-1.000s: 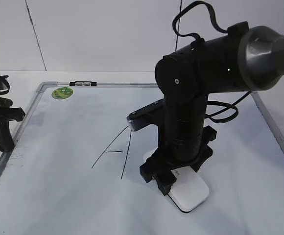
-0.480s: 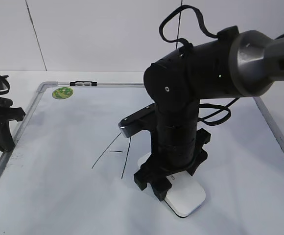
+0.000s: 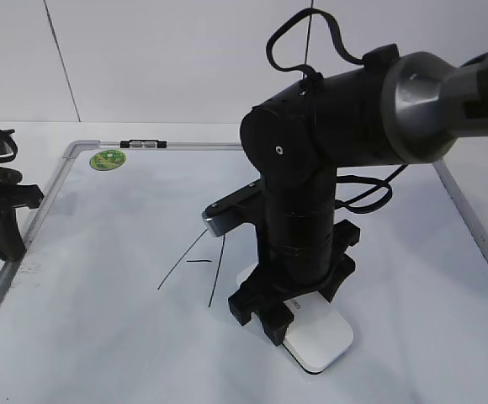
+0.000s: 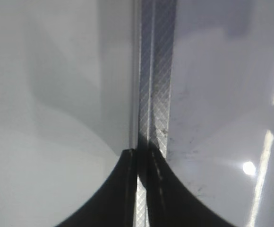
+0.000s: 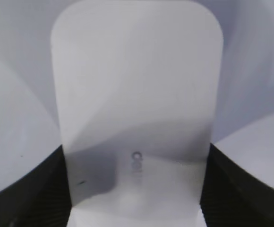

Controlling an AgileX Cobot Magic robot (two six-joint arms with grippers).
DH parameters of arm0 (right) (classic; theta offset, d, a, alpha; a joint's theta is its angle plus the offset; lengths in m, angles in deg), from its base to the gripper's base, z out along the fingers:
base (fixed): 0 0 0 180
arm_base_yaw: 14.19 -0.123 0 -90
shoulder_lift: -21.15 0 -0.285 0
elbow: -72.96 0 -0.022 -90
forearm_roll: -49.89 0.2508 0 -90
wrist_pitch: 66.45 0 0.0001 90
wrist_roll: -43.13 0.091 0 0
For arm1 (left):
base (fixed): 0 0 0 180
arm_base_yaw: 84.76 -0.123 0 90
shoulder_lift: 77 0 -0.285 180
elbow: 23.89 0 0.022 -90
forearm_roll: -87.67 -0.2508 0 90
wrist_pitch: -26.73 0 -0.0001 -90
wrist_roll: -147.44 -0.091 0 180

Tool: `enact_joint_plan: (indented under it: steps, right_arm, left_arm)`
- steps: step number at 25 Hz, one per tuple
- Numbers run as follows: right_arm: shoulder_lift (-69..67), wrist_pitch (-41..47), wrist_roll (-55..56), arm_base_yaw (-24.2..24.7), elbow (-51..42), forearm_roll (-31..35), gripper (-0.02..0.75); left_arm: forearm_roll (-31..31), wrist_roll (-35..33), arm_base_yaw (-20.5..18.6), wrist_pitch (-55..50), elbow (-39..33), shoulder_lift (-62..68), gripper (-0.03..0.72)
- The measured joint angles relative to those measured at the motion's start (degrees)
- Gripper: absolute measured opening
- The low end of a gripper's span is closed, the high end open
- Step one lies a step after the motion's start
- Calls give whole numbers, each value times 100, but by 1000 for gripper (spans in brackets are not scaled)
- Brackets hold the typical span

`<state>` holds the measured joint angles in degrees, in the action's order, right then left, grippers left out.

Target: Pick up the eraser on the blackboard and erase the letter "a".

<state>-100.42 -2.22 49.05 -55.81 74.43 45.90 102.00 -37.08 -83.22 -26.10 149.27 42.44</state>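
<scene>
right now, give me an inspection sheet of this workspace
surface: whiteboard lying flat, metal frame round it
job's things: eraser flat on the board; a capital A in black marker left of it; no small "a" seen, possibly hidden by the arm
clutter: green sticker at the far left corner
grippers: right pincer astride the eraser, pads at both its sides; left pincer shut, over the left frame rail
cables: black loop above the right arm
surroundings: pale wall behind, nothing else seen
</scene>
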Motion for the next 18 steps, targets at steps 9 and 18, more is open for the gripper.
enact_joint_plan:
  steps: [9, 18]
  right_arm:
    - [-141, 232, 0, 371, 321, -25, 559]
    - [-269, 404, 0, 965, 605, -151, 559]
  left_arm:
    - [0, 0, 0, 0, 0, 0, 16]
    - [0, 0, 0, 0, 0, 0, 16]
